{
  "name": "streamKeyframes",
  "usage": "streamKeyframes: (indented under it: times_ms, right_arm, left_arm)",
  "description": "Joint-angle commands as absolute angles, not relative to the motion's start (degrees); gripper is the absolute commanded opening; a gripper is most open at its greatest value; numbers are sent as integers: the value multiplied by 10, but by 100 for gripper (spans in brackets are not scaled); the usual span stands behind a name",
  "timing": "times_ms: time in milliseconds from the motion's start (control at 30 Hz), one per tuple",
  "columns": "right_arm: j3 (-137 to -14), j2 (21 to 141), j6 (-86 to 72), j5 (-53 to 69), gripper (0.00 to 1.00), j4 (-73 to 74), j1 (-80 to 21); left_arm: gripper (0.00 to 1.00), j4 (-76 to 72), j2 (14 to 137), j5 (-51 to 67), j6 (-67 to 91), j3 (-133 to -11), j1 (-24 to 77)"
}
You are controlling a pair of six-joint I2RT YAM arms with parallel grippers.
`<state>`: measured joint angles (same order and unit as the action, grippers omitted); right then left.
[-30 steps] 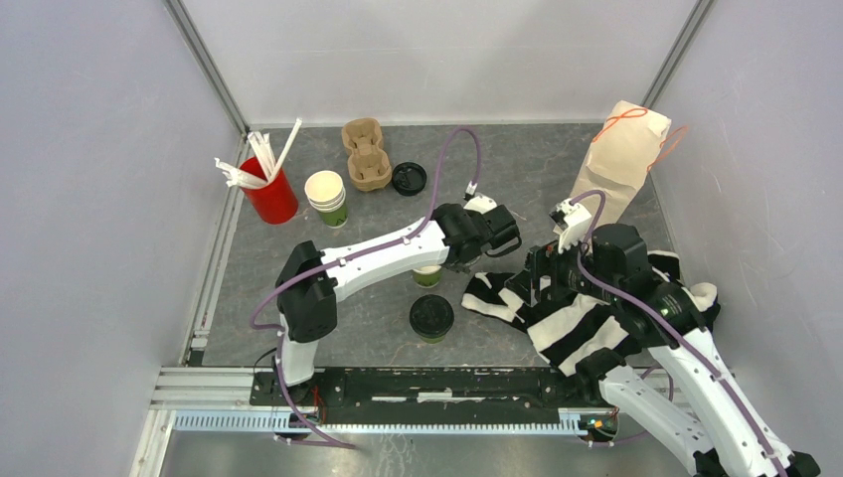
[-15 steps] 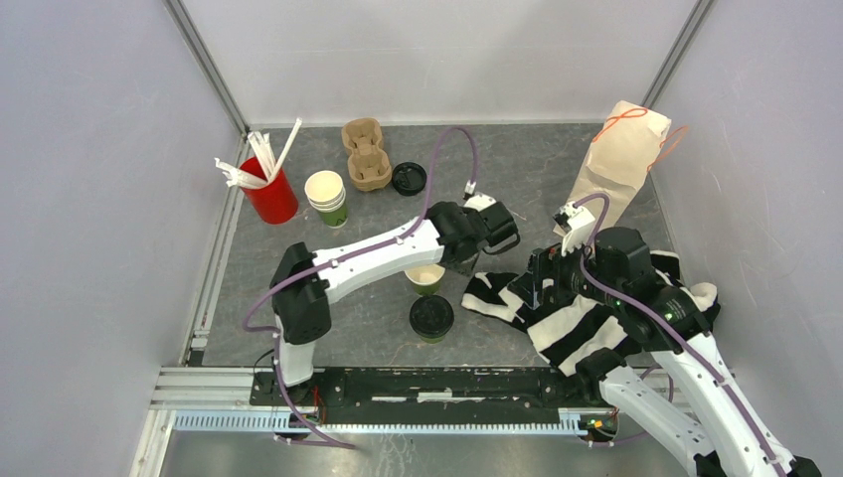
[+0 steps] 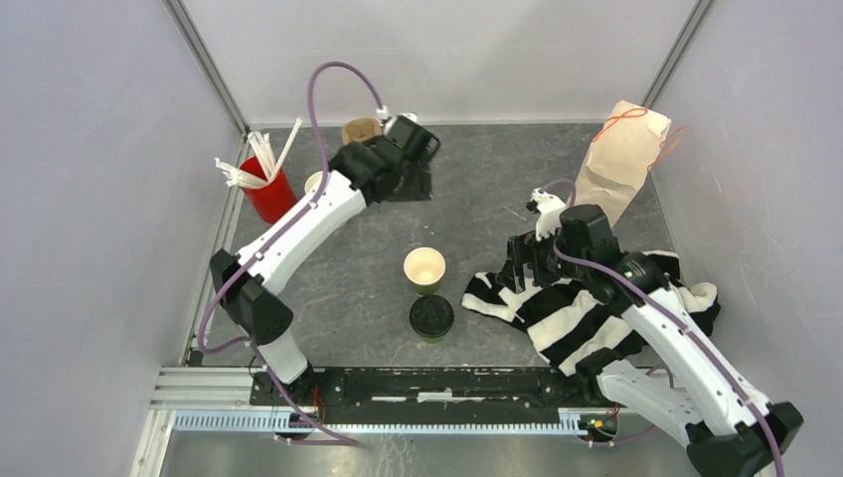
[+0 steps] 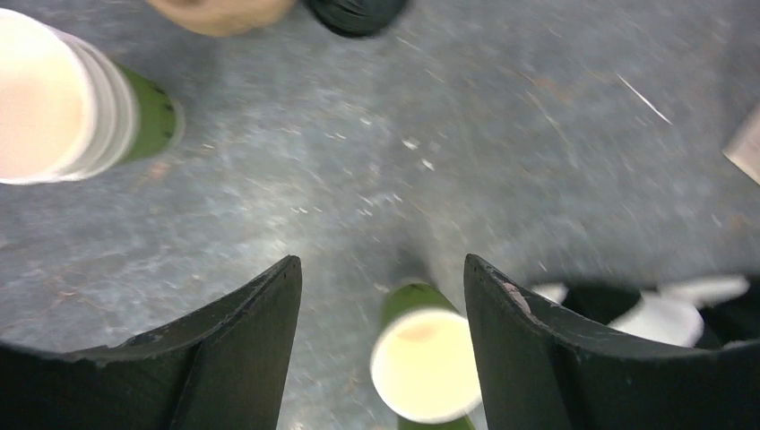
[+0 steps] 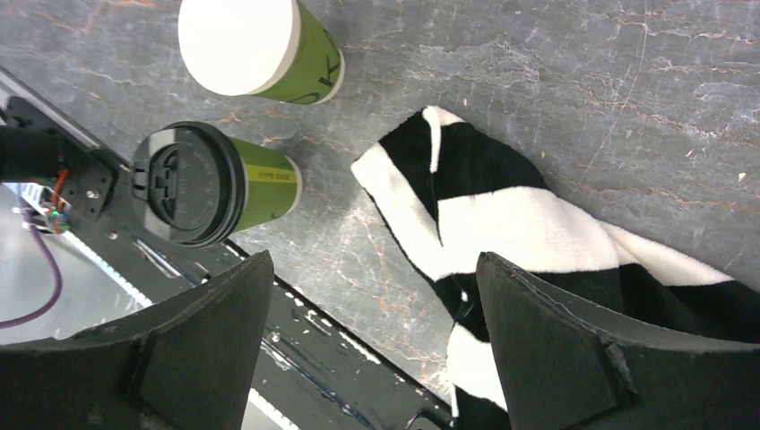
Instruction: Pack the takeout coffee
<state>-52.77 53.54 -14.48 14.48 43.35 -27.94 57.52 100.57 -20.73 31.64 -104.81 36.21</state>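
Lidless green cup stood upright mid-table, lidded green cup just beside it on the near side. Left gripper hung over the far half, fingers spread, nothing between (cup stack off to one side). Right gripper gaped empty near the striped cloth.

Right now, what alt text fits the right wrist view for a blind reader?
An open green cup and a lidded green cup stand on the grey table beside a black-and-white striped cloth. The right gripper hangs above them, jaws open and empty.
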Motion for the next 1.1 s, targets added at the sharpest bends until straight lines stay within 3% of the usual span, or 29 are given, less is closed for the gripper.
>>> streamKeyframes:
  times_ms: [0, 133, 267, 567, 1067]
  right_arm:
    - [-604, 592, -86, 101, 90, 409, -277]
    - [-630, 635, -66, 77, 90, 407, -276]
    - [-636, 656, -46, 61, 90, 406, -277]
    - [-659, 679, 15, 21, 90, 441, -271]
    - [-645, 682, 30, 38, 90, 435, -244]
  left_arm:
    - [71, 541, 1105, -220, 288, -1128, 326]
    - [63, 575, 1214, -260, 356, -1238, 304]
    - [53, 555, 1268, -287, 419, -1273, 297]
    - [54, 523, 1334, -314, 523, -1271, 281]
    - [36, 522, 1388, -276, 543, -1279, 248]
